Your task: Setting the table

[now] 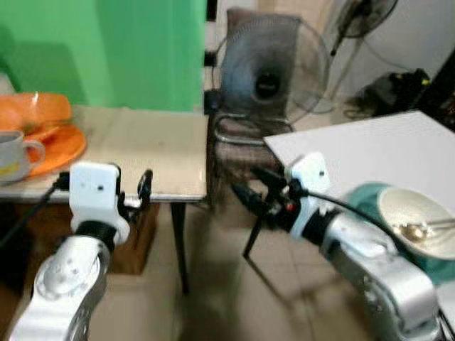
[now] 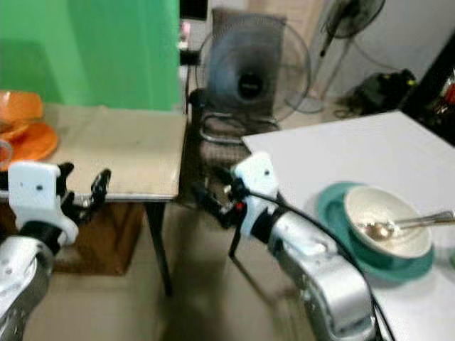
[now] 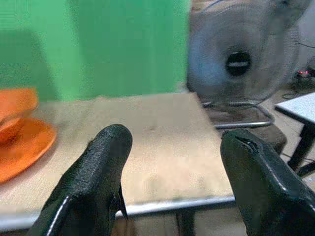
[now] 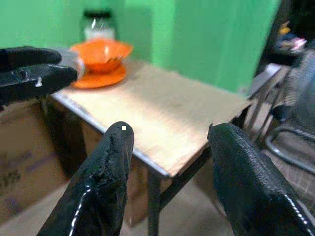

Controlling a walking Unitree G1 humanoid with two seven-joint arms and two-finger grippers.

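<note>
A beige side table on the left carries an orange plate, an orange bowl and a grey mug. On the white table to the right, a cream bowl holding a metal spoon rests on a teal plate. My left gripper hovers open and empty at the beige table's front edge. My right gripper is open and empty in the gap between the two tables, pointing toward the beige one.
A standing fan and a metal-framed chair fill the far end of the gap between the tables. A green wall backs the beige table. A cardboard box sits under that table, and a jar stands behind the orange dishes.
</note>
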